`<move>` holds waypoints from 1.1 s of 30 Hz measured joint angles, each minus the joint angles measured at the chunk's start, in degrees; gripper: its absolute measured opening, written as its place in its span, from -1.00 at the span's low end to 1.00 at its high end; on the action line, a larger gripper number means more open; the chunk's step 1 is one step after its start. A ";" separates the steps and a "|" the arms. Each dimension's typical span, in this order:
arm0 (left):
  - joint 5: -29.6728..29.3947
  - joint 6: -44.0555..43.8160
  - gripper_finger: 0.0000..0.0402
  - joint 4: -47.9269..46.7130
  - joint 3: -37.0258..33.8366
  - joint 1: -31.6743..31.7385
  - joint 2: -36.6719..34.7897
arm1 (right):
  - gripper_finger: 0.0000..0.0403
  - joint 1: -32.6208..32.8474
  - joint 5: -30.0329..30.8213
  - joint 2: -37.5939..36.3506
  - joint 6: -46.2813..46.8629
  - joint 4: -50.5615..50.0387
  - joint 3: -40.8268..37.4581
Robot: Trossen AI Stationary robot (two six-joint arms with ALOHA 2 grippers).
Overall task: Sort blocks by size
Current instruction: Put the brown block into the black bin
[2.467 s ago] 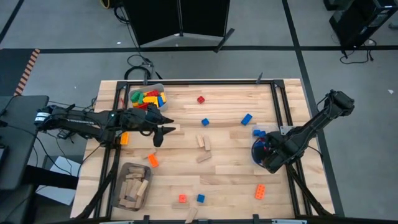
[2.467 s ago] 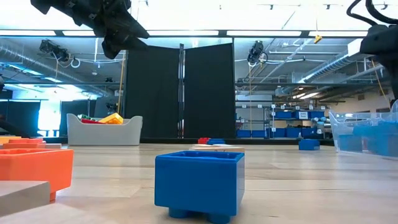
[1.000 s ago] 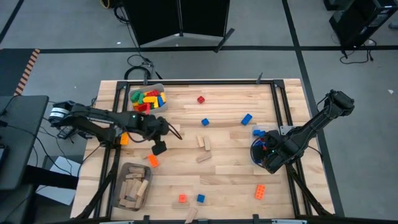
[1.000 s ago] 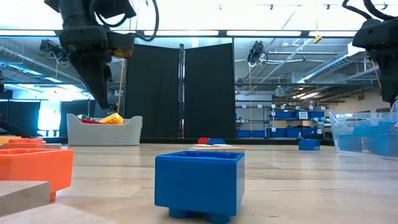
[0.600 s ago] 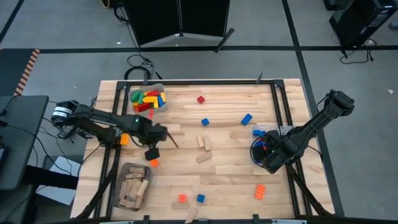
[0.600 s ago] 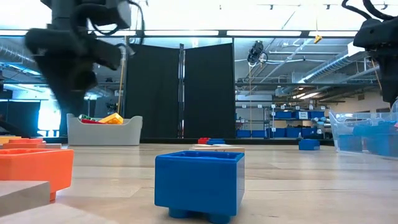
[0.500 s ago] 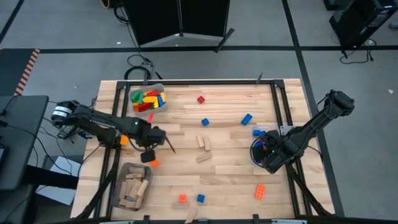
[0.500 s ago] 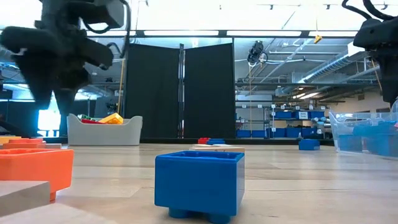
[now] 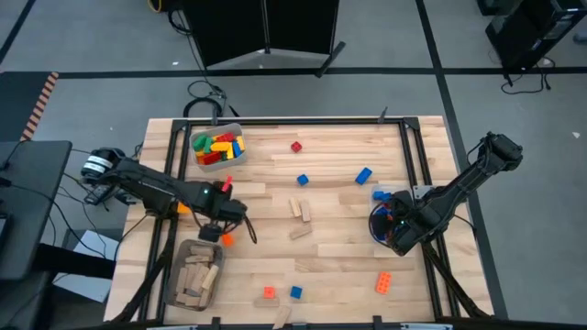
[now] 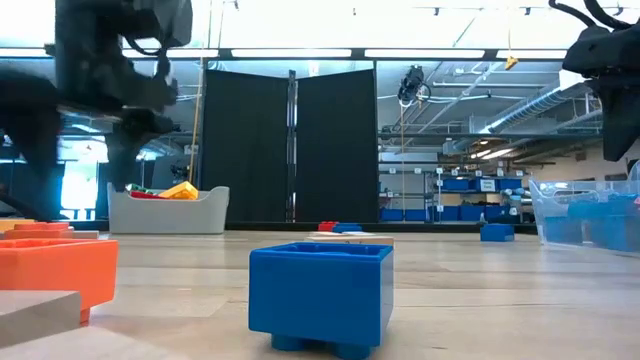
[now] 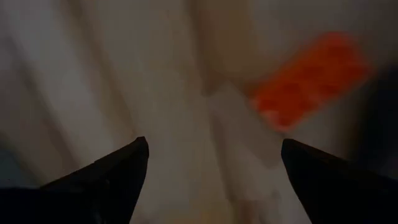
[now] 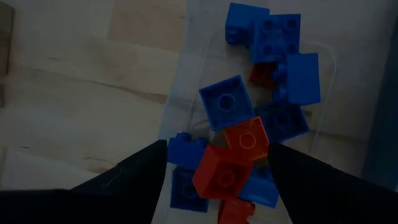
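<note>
Blocks lie scattered on the wooden table (image 9: 330, 247): red (image 9: 296, 146), blue (image 9: 302, 180) and orange (image 9: 383, 281) bricks, and tan wooden pieces (image 9: 296, 207). My left gripper (image 9: 222, 229) points down, open and holding nothing, just above and beside an orange brick (image 9: 227, 240); that brick shows blurred in the left wrist view (image 11: 311, 78), off to one side of the gripper (image 11: 214, 155). My right gripper (image 9: 393, 229) hangs open over a clear bin (image 12: 193, 93) of small blue and red bricks (image 12: 227, 102), its fingers (image 12: 146, 168) apart above them.
A grey bin (image 9: 195, 272) of wooden pieces stands near the front left. Another grey bin (image 9: 217, 147) with coloured bricks is at the far left. In the low view a blue brick (image 10: 320, 290) and an orange one (image 10: 50, 270) lie close to the near edge.
My left gripper has swung toward the table's near edge and sunk lower, tipping to point straight down, and now stands over the orange brick. It has opened wider.
</note>
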 joint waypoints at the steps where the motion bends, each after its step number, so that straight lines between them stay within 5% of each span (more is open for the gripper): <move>1: -2.32 -1.54 0.85 0.04 0.00 -0.02 0.60 | 0.44 0.00 0.00 0.00 -0.06 0.02 0.00; 5: -8.07 -9.17 0.85 0.32 0.00 0.44 2.86 | 0.44 0.00 0.00 0.00 -0.19 0.02 0.00; 19: -4.00 -37.64 0.85 1.64 0.00 1.22 6.07 | 0.42 0.00 0.00 0.00 -1.28 -0.01 0.00; 33: 3.08 -37.94 0.85 5.17 0.00 5.40 7.54 | 0.41 0.00 1.33 0.00 -2.71 -0.04 0.00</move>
